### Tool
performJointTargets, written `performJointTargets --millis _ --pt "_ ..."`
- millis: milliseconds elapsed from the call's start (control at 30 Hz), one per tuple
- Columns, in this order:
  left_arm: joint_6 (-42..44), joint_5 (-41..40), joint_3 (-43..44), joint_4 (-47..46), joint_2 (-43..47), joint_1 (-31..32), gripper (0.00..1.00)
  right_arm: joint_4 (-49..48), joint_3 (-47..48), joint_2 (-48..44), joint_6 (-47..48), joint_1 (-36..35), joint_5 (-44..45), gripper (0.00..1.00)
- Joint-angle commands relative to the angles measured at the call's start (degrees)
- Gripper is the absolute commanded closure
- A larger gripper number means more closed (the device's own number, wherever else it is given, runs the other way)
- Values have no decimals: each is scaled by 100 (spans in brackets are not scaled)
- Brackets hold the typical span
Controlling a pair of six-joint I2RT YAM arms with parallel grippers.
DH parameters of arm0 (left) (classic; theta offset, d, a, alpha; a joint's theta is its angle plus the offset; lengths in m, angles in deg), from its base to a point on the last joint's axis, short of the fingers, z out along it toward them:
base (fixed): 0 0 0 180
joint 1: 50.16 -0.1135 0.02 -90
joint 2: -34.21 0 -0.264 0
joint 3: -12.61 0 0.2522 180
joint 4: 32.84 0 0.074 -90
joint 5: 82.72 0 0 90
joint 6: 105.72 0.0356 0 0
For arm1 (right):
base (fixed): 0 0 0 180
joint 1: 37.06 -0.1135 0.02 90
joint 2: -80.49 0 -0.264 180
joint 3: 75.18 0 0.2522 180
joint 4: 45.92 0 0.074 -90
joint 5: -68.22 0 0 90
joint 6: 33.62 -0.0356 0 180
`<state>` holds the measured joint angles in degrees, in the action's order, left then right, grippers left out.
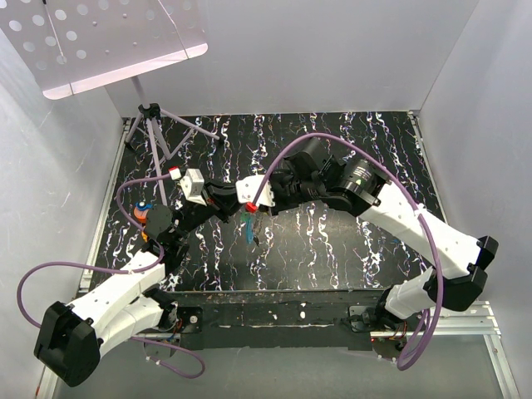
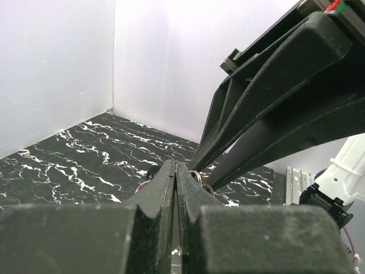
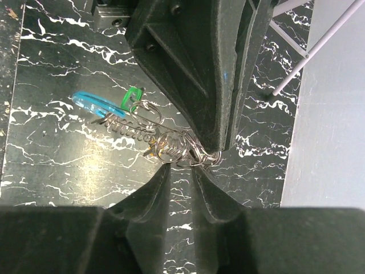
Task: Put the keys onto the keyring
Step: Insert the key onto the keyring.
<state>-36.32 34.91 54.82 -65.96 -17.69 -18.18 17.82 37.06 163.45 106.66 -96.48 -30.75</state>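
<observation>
Your left gripper (image 2: pixel 175 168) is pressed fully closed. Its matte black, wedge-shaped fingers (image 3: pixel 194 68) taper to a flat seam, and the keyring (image 3: pixel 174 149) is pinched at the very tip. The keyring is a tangle of thin, shiny silver wire, coiled like a spring in places. It is held in the air above the tabletop (image 1: pixel 332 241), right where your two arms meet.

Your right gripper (image 3: pixel 181 171) faces the left one point to point. Its fingertips stand a narrow slit apart with the wire just at their ends, and you cannot tell whether they touch it.

The keys hang along the wire, away from both tips. The blue key (image 3: pixel 94 103) has a glossy, elongated head, and the green key (image 3: pixel 132 97) just beside it has a small squarish one. The yellow key (image 3: pixel 150 149) is only a sliver, mostly hidden in the coil. From above, the blue and green keys show, dangling below the meeting fingertips.

The tabletop is black, veined with white like marble, and faintly reflective. A thin-legged tripod (image 1: pixel 154 125) stands at the far left corner, below a white perforated panel (image 1: pixel 100 37).
</observation>
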Motion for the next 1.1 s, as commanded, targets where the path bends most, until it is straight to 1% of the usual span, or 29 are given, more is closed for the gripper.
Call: performJointTargets --millis 0,267,367,500,633,733,867,967,1067 --pt "197 83 29 -226 83 -35 100 65 75 -271 -124 9 -219 70" --pt "337 294 65 -173 49 -43 100 267 110 -464 -150 246 -500 67" --pt "355 391 73 -243 48 -43 100 267 180 -482 -386 448 -719 65" --pt "381 575 64 -366 22 -52 100 249 470 -377 -1036 1088 -1465 59" --pt "390 892 38 -586 -22 -87 100 232 699 -184 -1512 1599 -2484 56" --pt "373 1094 64 -709 -66 -123 100 188 717 -43 -1811 1767 -3196 57" --pt "285 1235 82 -893 -101 -175 100 179 690 89 -2013 1837 -3733 62" --pt "223 1279 91 -1016 -127 -184 100 170 664 168 -2101 1837 -3954 64" --pt "170 1288 82 -1096 -119 -193 100 135 620 221 -2172 1837 -3972 64"
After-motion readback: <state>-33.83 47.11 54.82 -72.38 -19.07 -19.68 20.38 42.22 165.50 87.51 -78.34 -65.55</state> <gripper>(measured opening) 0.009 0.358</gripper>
